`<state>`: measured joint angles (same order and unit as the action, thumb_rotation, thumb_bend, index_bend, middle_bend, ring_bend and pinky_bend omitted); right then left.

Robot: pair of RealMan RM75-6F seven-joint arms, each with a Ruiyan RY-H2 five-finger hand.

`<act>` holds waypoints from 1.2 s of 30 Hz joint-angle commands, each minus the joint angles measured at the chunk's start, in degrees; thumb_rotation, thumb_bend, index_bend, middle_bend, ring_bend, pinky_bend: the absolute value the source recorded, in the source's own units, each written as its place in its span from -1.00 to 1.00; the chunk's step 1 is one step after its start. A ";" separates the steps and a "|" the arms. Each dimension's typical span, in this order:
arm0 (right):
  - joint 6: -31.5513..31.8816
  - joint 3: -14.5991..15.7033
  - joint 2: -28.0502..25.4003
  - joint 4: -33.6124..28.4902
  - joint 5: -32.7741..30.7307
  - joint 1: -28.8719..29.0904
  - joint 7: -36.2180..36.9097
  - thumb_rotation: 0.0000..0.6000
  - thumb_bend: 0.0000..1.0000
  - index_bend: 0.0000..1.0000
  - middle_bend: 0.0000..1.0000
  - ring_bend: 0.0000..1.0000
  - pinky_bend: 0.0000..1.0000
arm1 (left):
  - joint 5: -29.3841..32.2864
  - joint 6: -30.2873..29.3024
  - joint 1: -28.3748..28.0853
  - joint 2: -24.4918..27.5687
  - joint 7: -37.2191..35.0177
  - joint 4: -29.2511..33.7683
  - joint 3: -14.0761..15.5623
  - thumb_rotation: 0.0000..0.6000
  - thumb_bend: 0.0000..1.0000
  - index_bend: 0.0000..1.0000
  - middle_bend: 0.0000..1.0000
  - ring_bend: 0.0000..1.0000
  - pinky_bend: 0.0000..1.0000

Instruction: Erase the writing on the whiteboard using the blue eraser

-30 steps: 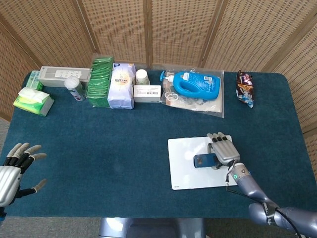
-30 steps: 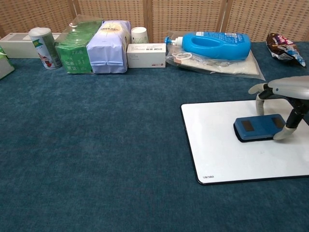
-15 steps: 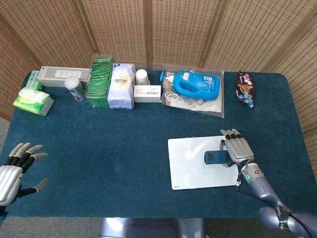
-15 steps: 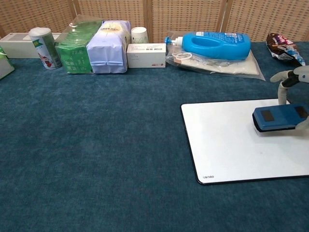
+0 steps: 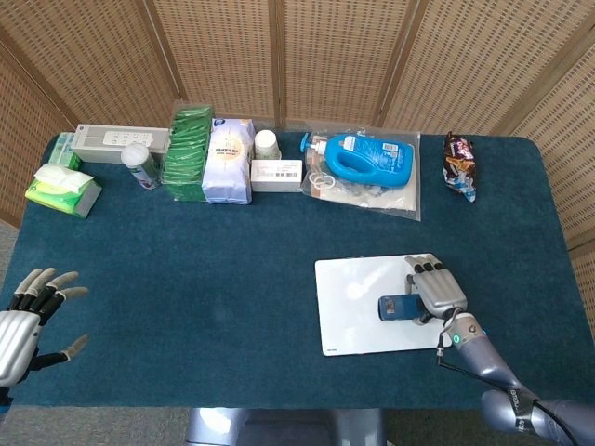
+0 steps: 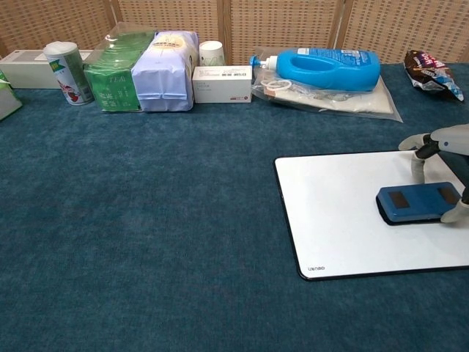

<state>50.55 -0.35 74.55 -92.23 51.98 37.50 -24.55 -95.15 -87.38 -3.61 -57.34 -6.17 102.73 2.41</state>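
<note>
Blue cloth table (image 5: 232, 269) carries the whiteboard (image 5: 358, 307); right hand (image 5: 435, 290) grips the blue eraser (image 6: 416, 203) on it, left hand (image 5: 28, 321) spread, empty.

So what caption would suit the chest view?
Robot's right hand holds a blue eraser flat on the whiteboard.

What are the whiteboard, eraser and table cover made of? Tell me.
Whiteboard: smooth, glossy white panel with a thin dark rim, likely coated board; light glares off it.
Eraser: matte blue body, probably plastic.
Table cover: dark teal cloth with a fuzzy, felt-like nap.
</note>
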 commanded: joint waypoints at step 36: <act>1.80 -3.29 1.43 -9.24 -3.76 5.25 -5.88 1.00 -0.78 0.11 -0.84 -1.00 -1.00 | -0.67 -0.19 -0.09 -0.83 -3.30 -2.82 0.28 1.00 -0.41 -0.48 -0.64 -0.92 -1.00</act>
<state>51.95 -3.21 76.55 -101.02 48.55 42.56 -30.61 -95.75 -87.73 -3.58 -58.08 -9.59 99.85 2.67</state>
